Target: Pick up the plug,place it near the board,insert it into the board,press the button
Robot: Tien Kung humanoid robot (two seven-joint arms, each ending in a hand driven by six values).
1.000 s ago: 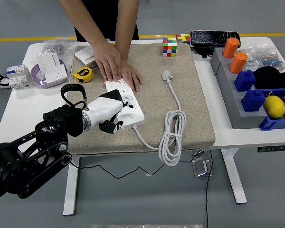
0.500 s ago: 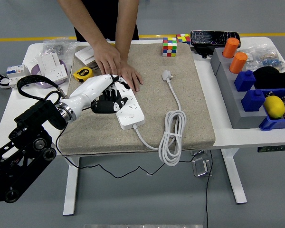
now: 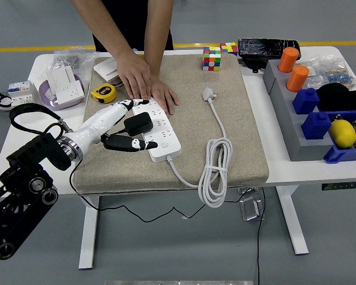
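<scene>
One white power strip (image 3: 157,132) is seen on the beige mat (image 3: 237,148), toward the table's (image 3: 29,136) left edge, its long axis running diagonally from the far left to the near right. It is steadied at its far end by a person's two hands (image 3: 143,80), laid flat on it. The left hand (image 3: 120,127) is stretched over the near-left part of the strip, and a black plug (image 3: 137,123) is held between its thumb and fingers, directly above the strip's socket face. Whether the plug's pins are already seated or only hover above a socket cannot be told. The coming move is judged to turn on this relation: the plug lies over the strip rather than beside it, so only a short downward push appears to be needed, with the pins lined up to a socket. The left hand is the nearer one by far; the right hand is not in view. A second plug, white (image 3: 209,94), lies well apart toward the mat's far right, joined to the strip by one white cable (image 3: 216,172) coiled near the table's near edge. Two puzzle cubes (image 3: 212,58) are counted at the far edge, two orange cylinders (image 3: 293,68) and one lemon (image 3: 343,133) toward the right edge, and one yellow tape measure (image 3: 104,93) just left of the person's hands.
</scene>
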